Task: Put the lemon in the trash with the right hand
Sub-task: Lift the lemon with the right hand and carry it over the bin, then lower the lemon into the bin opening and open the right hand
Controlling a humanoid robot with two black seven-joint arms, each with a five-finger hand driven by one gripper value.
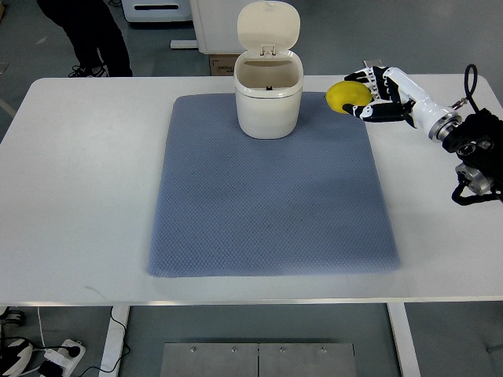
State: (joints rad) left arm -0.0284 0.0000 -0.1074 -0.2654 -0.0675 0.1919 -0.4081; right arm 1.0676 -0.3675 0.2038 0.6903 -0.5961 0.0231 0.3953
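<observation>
Round yellow lemon (346,96) clasped in right hand (376,96), just right of open-lidded cream plastic trash bin (268,98).

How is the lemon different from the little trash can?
The lemon is bright yellow; the trash can is cream white. The lemon is much smaller than the trash can. The lemon is held by the right hand beside the can, while the trash can stands upright on the blue mat with its lid open. Both have rounded shapes.
</observation>
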